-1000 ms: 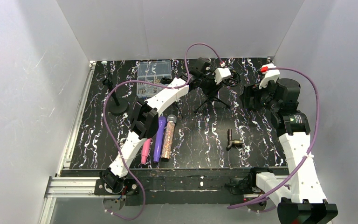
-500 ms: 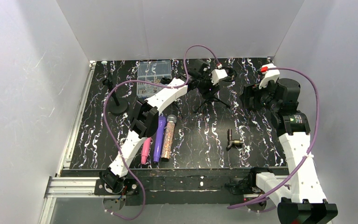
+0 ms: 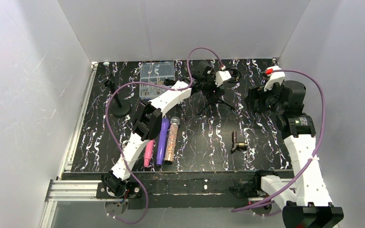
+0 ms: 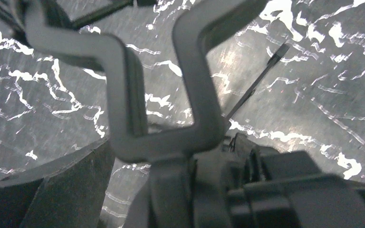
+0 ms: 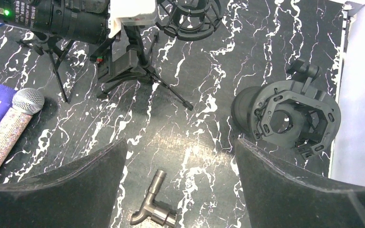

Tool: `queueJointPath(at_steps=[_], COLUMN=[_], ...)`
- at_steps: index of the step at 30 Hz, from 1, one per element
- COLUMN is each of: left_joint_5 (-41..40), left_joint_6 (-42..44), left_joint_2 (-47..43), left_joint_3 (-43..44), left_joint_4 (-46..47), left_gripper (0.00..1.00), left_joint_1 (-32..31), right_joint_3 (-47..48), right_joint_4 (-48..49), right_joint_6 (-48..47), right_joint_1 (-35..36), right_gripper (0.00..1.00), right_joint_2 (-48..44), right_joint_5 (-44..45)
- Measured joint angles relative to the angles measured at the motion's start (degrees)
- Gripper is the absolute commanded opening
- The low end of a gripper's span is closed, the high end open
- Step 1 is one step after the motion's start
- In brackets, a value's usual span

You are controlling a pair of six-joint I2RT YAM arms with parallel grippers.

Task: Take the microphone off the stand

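Note:
The tripod stand point(image 3: 215, 99) is at the back centre, and its grey U-shaped clip point(image 4: 166, 95) fills the left wrist view with nothing in it. My left gripper point(image 3: 210, 85) is open at the top of the stand, around the clip. One dark finger point(image 4: 57, 190) stands clear to the clip's left. A pink microphone point(image 3: 148, 153), a purple one point(image 3: 162, 140) and a glitter one point(image 3: 172, 139) lie side by side on the table, beside my left arm. My right gripper point(image 5: 180, 190) hangs open and empty over the table at the right.
A metal tap fitting point(image 5: 154, 211) lies under my right gripper. One black shock mount point(image 5: 287, 118) lies at the right, another point(image 5: 190, 19) behind the tripod. A round-base stand point(image 3: 119, 108) and a clear box point(image 3: 157, 71) are at the back left. White walls enclose the table.
My left gripper has opened from shut and shifted slightly left at the top of the stand. The right arm has not moved.

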Motion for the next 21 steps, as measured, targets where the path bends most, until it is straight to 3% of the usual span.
queueJointPath(at_steps=[14,21], left_joint_5=[1.5,1.9], left_joint_6=[-4.2,-5.4], left_joint_2=[-9.7,-14.8], left_joint_3=[-13.4,-15.7], left_joint_4=[1.3,1.2], left_gripper=[0.98,0.98], left_joint_1=[0.0,0.0], right_joint_3=[-0.2,-0.2], right_joint_4=[0.0,0.0], right_joint_6=[0.0,-0.1], right_joint_1=[-0.7,-0.7], right_gripper=[0.93,0.93], right_joint_2=[-0.6,-0.6], right_joint_5=[-0.5,-0.5])
